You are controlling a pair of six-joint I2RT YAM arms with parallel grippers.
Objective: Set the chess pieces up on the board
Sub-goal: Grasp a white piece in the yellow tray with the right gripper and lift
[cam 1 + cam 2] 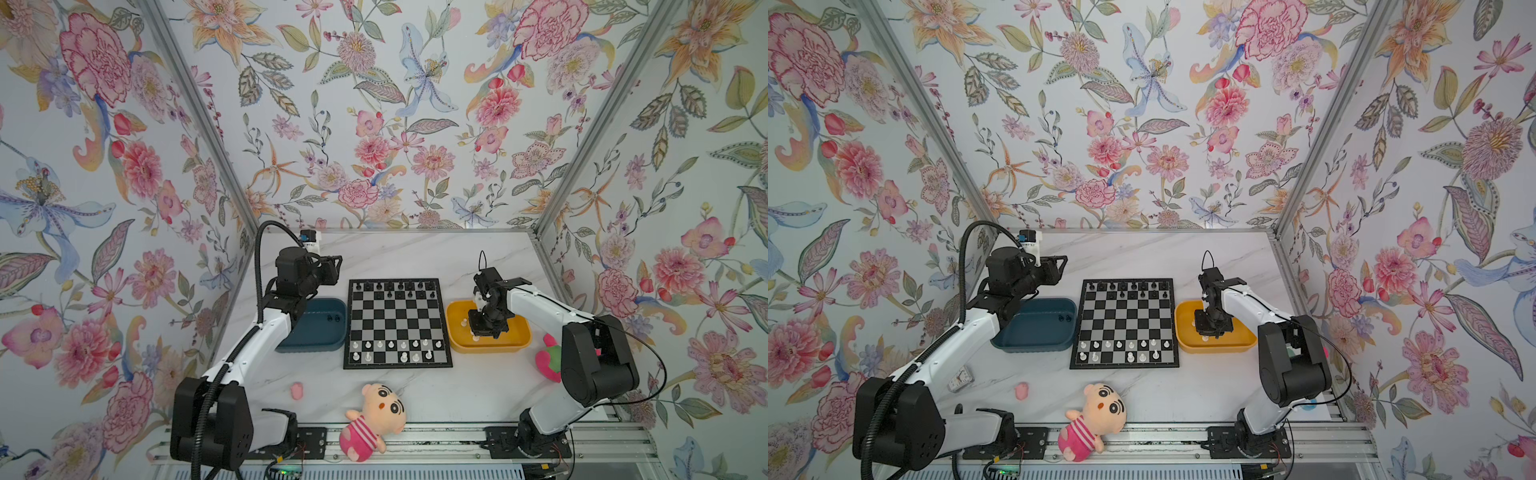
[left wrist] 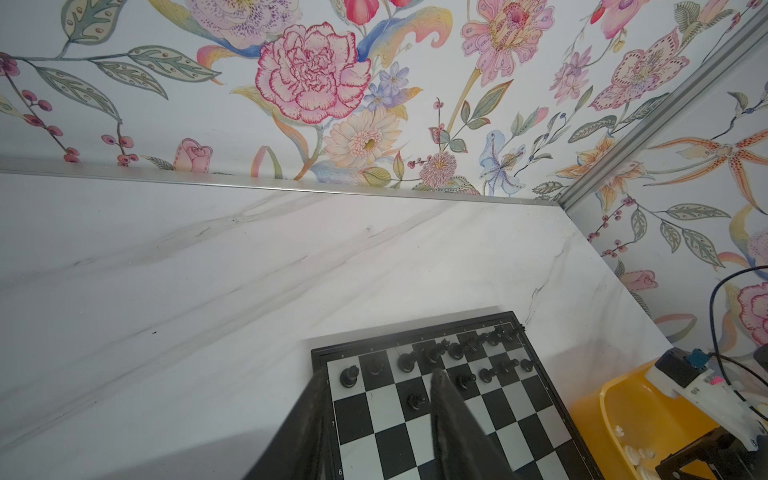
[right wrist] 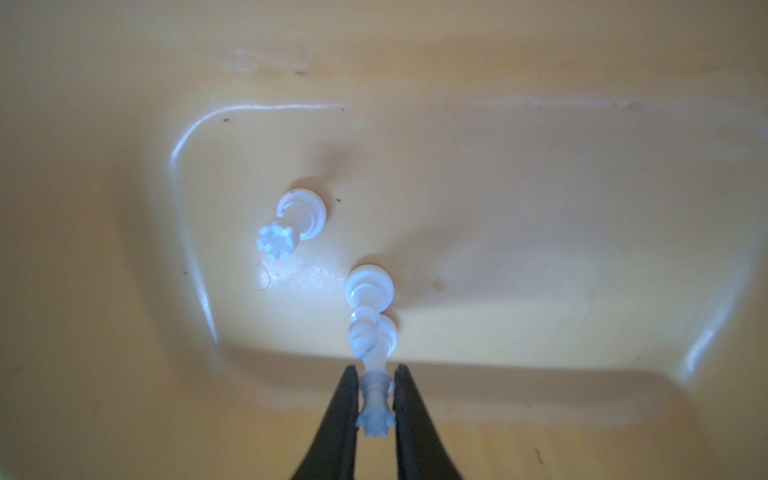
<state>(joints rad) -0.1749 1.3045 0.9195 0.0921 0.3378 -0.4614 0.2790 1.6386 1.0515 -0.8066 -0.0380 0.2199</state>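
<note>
Right wrist view: the right gripper (image 3: pixel 376 368) is deep in the yellow tray (image 3: pixel 540 208), its jaws pressed to both sides of a white crowned piece (image 3: pixel 375 399), grasped near the crown.
Neighbours: a white bishop (image 3: pixel 369 291) stands just beside the grasped piece; a second crowned white piece (image 3: pixel 291 220) stands apart from both.
Lift, advised: straight up and slowly, so the bishop is not toppled and the smooth little stem does not slip.
Destination, judged: a vacant square in the near row of the board (image 1: pixel 397 365), among the white pieces (image 1: pixel 395 351).
Left gripper (image 2: pixel 377 374): jaws parted with nothing between them, held over the board's far corner by the black pieces (image 2: pixel 457 357).
Blue tray (image 1: pixel 320 336): two loose black pieces (image 1: pixel 332 318) inside.
Surface: a smooth white marble-look table (image 1: pixel 415 257), with a plush doll (image 1: pixel 374 419) at its near edge.
Room: floral wallpaper on three walls, with aluminium corner posts.
</note>
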